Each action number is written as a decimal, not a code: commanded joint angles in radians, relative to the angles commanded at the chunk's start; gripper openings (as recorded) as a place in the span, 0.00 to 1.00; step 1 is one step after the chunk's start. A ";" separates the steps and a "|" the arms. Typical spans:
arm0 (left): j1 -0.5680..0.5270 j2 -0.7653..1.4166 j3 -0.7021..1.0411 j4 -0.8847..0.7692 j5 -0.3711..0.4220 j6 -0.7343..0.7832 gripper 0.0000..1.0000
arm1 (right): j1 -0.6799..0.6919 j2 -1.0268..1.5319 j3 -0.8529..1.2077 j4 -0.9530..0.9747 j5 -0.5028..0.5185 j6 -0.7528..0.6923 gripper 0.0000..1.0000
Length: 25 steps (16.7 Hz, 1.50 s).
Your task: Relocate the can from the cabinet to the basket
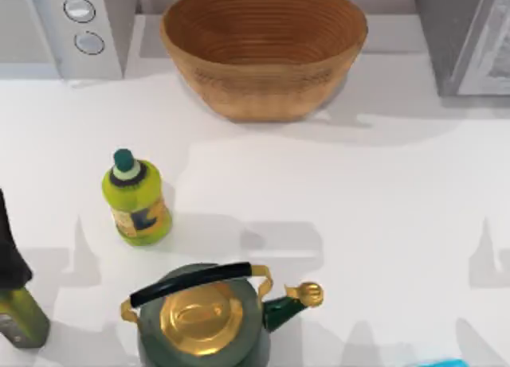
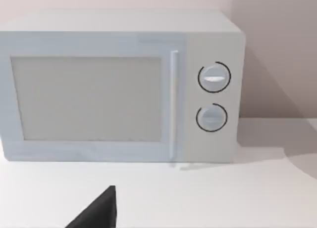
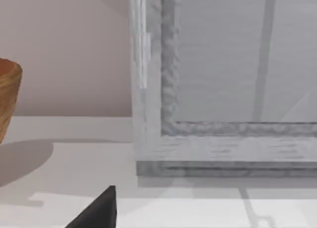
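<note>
The can is hidden from view. The tan wicker basket (image 1: 263,48) stands at the back middle of the table, and its rim (image 3: 7,99) also shows in the right wrist view. At the back right stands the grey cabinet (image 1: 470,40), whose pale door panel (image 3: 223,89) faces my right wrist camera. A dark part of my right gripper (image 3: 99,213) shows low in that view, some way in front of the cabinet. A dark part of my left gripper (image 2: 99,213) points at the white appliance.
A white appliance with two knobs (image 1: 72,25) stands at the back left. A yellow-green bottle (image 1: 137,198), a green and gold kettle (image 1: 203,315) and an olive bottle (image 1: 20,311) occupy the front left. A blue item (image 1: 438,362) peeks in at the front right.
</note>
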 joint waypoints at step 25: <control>0.000 0.000 0.000 0.000 0.000 0.000 1.00 | 0.178 1.269 1.683 -0.399 0.190 0.017 1.00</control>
